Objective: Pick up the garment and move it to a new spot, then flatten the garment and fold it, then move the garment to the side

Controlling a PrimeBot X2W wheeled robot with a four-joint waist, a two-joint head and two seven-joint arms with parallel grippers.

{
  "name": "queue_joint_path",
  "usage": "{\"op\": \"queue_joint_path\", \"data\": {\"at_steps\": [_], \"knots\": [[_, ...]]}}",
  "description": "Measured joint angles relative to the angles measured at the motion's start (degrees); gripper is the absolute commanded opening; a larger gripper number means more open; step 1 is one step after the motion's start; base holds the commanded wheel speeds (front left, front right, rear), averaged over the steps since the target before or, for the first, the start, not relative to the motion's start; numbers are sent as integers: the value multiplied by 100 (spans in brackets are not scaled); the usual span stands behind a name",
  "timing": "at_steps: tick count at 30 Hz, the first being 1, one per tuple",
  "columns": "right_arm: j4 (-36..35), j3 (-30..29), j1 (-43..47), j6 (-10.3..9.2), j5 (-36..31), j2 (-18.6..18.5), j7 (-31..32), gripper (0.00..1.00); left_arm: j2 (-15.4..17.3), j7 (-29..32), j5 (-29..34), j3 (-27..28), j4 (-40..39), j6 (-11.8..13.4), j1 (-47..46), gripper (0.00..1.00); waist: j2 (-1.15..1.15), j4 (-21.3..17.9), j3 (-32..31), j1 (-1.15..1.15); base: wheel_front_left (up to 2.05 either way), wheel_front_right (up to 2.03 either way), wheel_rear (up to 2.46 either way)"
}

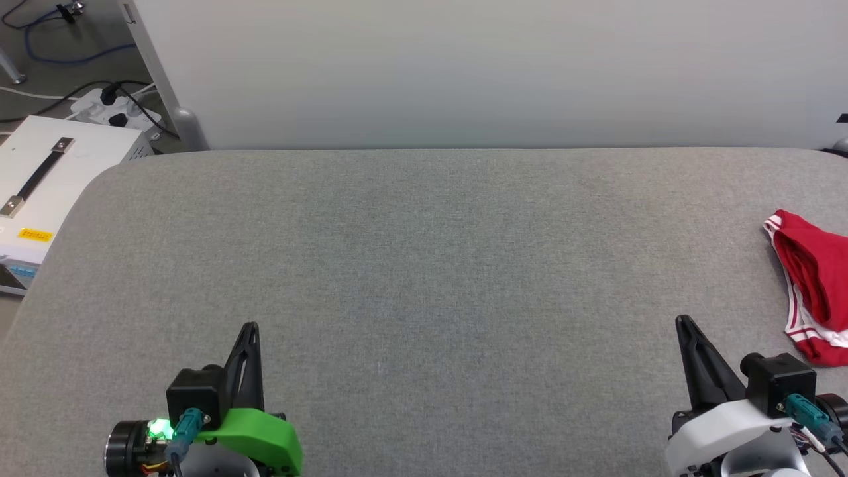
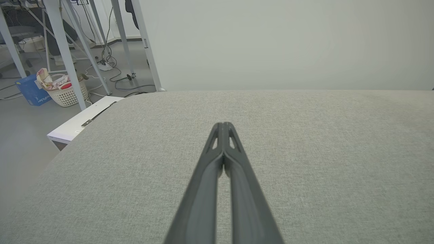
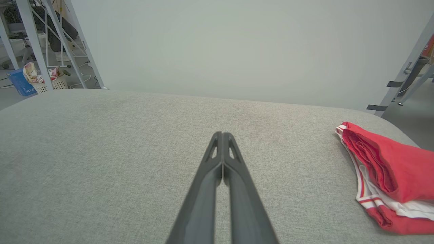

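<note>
garment [image 1: 812, 278] lies at the far right of the grey padded table [image 1: 424, 265], partly cut off by the head view's edge. It's ahead of the right gripper [image 1: 682, 322], off to its right and clear of it

It reads as a loose bundle or rough fold, with red body on top and white fabric plus striped trim [image 3: 362, 189] along its left and near edge. Can't tell collar from hem from here

Both grippers are empty. The left gripper [image 1: 250, 327] has its fingers pressed tip to tip with nothing between them, and the right is the same. Both hang above the table by the table's near edge, pointing away from the robot. Neither touches the cloth

Handling, my guess:
- thin jersey knit, so light and fully limp
- it will likely drape and fall open once lifted, since the layers slide on each other
- not fragile
- cloth on cloth will probably drag, so lift rather than slide
- the padded top likely gives a little, so a finger can press in under an edge

Where to grab:
- the right arm is the near one, and its jaws must open first
- to carry it, pinch deep across the rolled red ridge [image 3: 369, 159] to catch several layers
- the stitched trim gives a firmer bite but likely holds only one layer, so the rest would trail
- flattening wants two corners, and those are hidden in the bundle

It lies near the table's right side, so a weak pinch could drop it over the edge
</note>
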Motion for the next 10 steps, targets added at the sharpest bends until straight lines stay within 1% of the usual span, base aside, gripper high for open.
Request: {"op": "queue_joint_path", "data": {"at_steps": [10], "knots": [[-2,4,-57,0,-71,34,126,0,-2,108,58,8,-16,30,-58,0,0,-8,-2,0,0,0,0]]}}
